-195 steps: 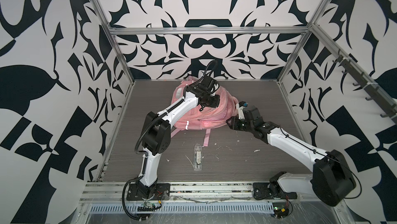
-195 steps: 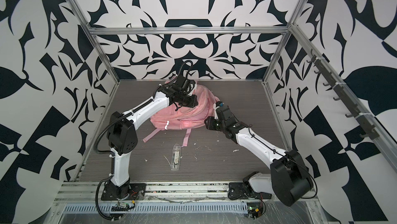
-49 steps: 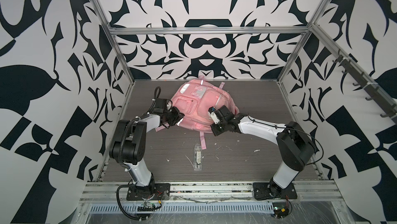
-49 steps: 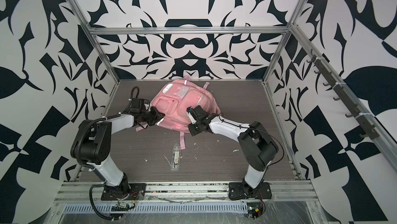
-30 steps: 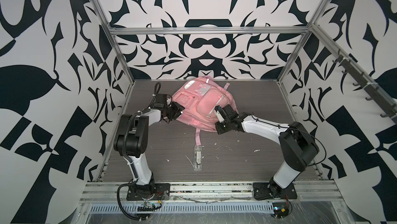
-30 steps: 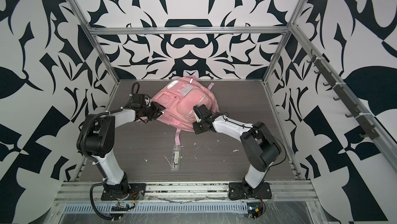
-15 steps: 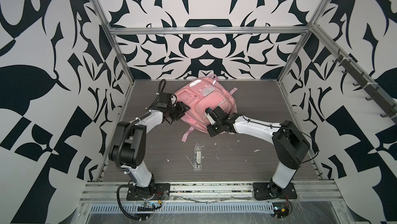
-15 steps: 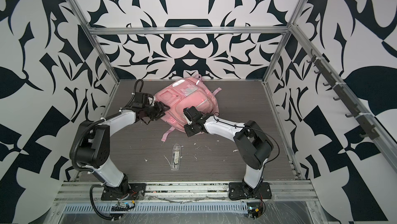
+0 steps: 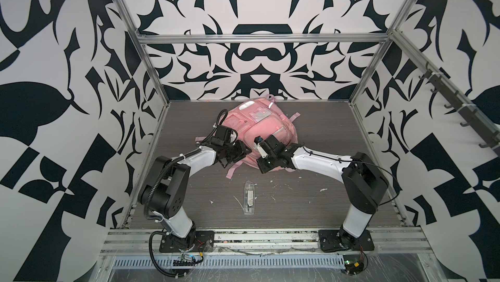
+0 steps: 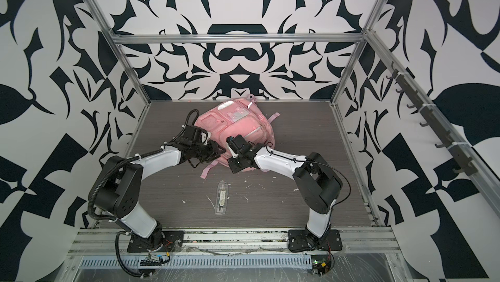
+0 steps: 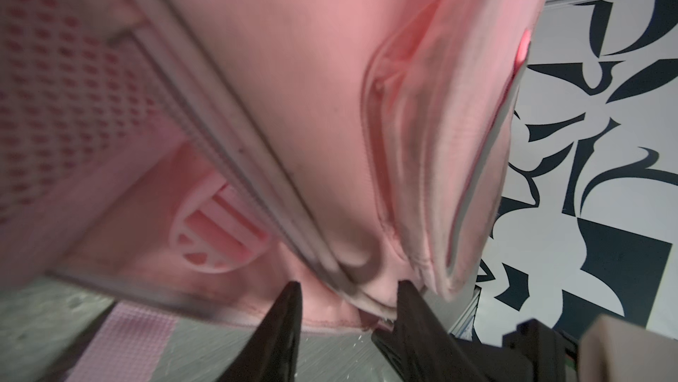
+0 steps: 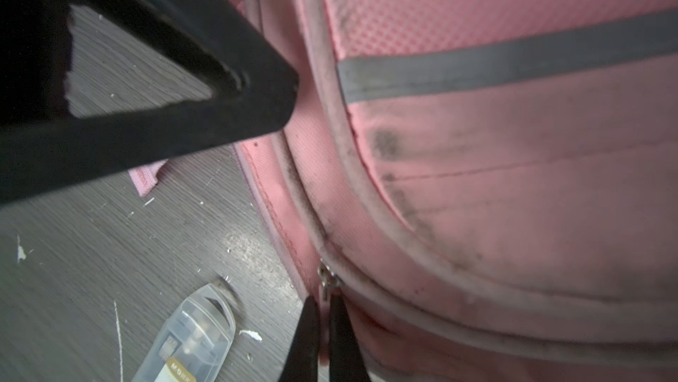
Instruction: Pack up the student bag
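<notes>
Pulling steadily along the zip should work best: your right gripper pinches the small metal zip pull; your left gripper, jaws spread, straddles the soft pink fabric backpack, upper centre of a top view.

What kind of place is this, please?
Probably a robot test cell: aluminium frame, black-and-white patterned walls, and a left arm and right arm bolted to a front rail, near a student bag.

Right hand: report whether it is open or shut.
Shut: the right hand has its fingers nearly together at the zip pull of the student bag; whether it pinches the pull, cannot tell.
</notes>
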Available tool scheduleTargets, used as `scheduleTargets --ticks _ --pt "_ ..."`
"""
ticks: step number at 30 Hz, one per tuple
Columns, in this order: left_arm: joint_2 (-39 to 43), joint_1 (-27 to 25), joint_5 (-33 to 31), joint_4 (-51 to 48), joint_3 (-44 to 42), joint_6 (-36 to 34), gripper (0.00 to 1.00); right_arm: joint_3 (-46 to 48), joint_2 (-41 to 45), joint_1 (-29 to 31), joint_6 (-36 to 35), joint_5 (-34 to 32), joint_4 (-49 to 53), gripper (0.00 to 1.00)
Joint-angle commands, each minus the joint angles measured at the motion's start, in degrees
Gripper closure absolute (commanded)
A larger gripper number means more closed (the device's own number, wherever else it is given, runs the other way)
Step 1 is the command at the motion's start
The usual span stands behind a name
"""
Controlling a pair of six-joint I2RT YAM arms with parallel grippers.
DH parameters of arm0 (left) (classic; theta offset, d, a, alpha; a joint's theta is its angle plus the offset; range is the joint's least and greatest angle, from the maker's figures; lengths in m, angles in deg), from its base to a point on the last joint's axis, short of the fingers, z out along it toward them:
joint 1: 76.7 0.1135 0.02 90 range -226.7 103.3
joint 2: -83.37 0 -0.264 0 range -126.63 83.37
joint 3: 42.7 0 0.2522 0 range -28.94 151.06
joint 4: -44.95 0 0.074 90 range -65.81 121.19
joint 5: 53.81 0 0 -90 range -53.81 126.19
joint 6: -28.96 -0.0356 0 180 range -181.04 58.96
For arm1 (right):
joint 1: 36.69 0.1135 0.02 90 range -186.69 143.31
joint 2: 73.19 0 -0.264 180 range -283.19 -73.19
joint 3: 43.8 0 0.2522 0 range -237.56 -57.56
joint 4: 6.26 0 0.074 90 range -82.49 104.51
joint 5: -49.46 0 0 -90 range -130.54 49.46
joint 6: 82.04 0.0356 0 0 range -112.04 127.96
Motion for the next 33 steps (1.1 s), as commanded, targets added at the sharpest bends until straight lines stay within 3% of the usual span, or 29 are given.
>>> scheduleTargets --ticks 1,7,12,16,33 --pt "-1.7 -0.5 -0.8 1.7 -0.2 1.0 0.58 -1.0 1.8 0.7 0.6 1.4 -0.2 1.0" --pt "-5.5 -0.9 -0.8 3.2 1.4 1.5 0.61 -1.3 2.3 1.3 0.8 1.7 0.1 1.0" --pt "-6.5 -0.9 -0.5 2.9 2.9 1.7 0.84 -1.2 2.8 1.5 0.4 0.9 0.9 1.0" --pt "-5.7 -0.1 -1.6 -0.1 4.5 -0.5 0.94 -1.1 2.8 1.0 -0.3 -1.8 3.5 1.0" --pt "-1.7 7.5 -0.9 -4.0 3.2 -4.2 0.98 5.4 10.4 -10.4 -2.8 -1.6 5.0 1.0"
